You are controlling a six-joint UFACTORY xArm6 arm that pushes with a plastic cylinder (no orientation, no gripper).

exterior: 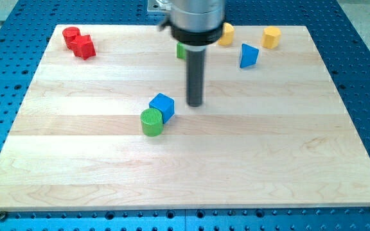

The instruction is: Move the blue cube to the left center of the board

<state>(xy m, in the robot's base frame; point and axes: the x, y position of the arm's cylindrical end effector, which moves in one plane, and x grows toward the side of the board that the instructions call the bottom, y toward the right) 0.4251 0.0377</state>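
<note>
A pale wooden board (249, 167), made of several glued planks with visible grain, lies on a blue perforated metal table (365, 38) that shows on all 4 sides of it; beyond the table only grey areas can be seen, at the view's upper left and upper right corners. The arm's grey and black housing (194, 22) comes in at the view's top, and the dark rod hangs straight down from it to my tip (195, 104), which sits on the wood near the board's middle. The arm carries no claw, only this rod, so there is nothing to be apart or together. The blue cube (162, 106) lies just to the view's left of my tip, near it but with a narrow strip of bare wood between them. A green cylinder (151, 122) touches the cube's lower left side, further from my tip, towards the view's left and bottom. Above my tip, a green block (181, 51) is mostly hidden behind the rod, so its shape cannot be told. To the view's upper right stand a blue triangular block (248, 56), a yellow block (226, 34) partly hidden by the housing, and a yellow hexagonal block (272, 37). Far to the upper left, 2 red blocks touch: a red cylinder (71, 36) and a red star-like block (84, 47). No writing or labels can be read.
</note>
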